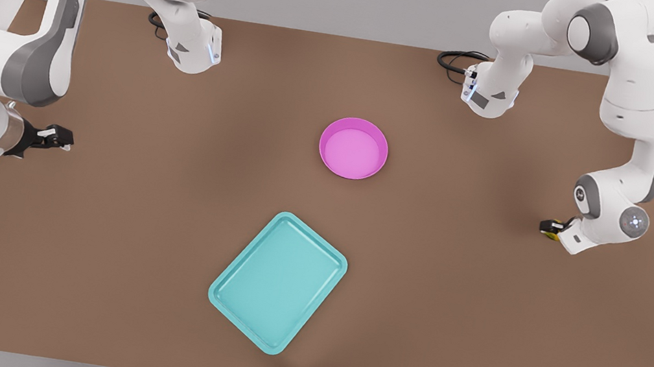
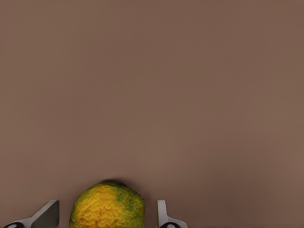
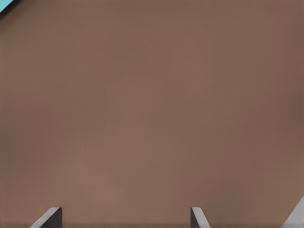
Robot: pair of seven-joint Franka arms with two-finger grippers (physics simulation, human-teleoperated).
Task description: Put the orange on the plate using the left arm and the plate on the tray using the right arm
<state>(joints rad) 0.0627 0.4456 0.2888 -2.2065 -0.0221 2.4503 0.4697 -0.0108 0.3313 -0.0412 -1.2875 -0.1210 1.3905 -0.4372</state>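
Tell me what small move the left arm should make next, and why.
Probably close the left gripper on the orange. The fruit sits between its open fingers with a gap on each side, so it is not yet gripped. The plate is empty; the right gripper waits open.

Count, brown table (image 1: pixel 477 312) as landmark:
- Robot arms: 2, one at each side edge of the table.
- Grippers: 2. Left gripper (image 2: pixel 108 219) fingers spread either side of the orange; right gripper (image 3: pixel 124 219) fingers spread over bare table.
- Oranges: 1 (image 2: pixel 107 207), on the table.
- Plates: 1, pink (image 1: pixel 353 148), near table centre.
- Trays: 1, turquoise (image 1: pixel 278 281), on the table.
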